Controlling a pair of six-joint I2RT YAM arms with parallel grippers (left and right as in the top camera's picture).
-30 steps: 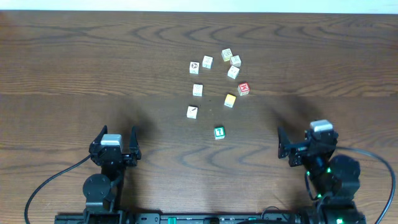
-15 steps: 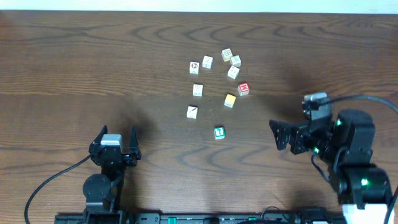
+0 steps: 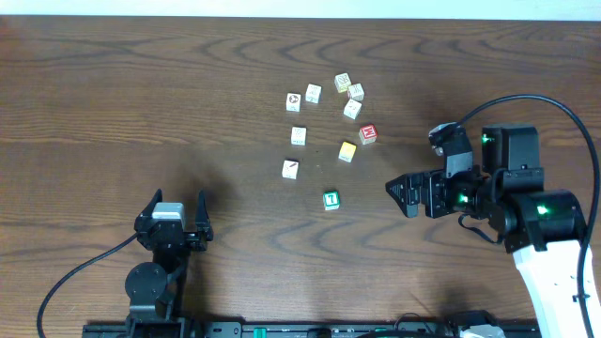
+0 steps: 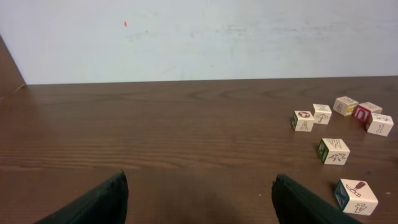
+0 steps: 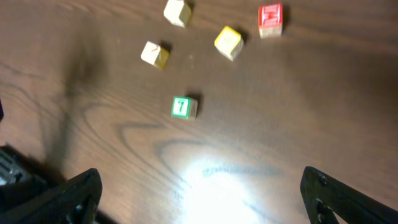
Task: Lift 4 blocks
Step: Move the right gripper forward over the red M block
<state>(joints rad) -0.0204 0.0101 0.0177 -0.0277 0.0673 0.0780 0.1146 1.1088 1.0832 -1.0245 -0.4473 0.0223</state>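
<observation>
Blocks (image 3: pixel 347 151) sit apart midway up the dark wooden worktop (image 3: pixel 113 94). Left pincer (image 3: pixel 178 198) and right pincer (image 3: pixel 402 197) gape wide, empty. Green cube (image 3: pixel 331 199), red cube (image 3: pixel 368 134), yellow-orange cube (image 3: pixel 347 151), white diagonal-marked cube (image 3: pixel 290 169): probably light, rigid; pinch opposite flat faces.

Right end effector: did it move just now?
Yes. The right end effector moved away from the near edge and inward, getting closer to the green block, which stayed put.

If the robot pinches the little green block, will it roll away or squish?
Probably neither. The green block looks like a hard, flat-sided cube resting flat on the table, so it should slide, not roll. It seems light, so a nudge could skid it.
</observation>
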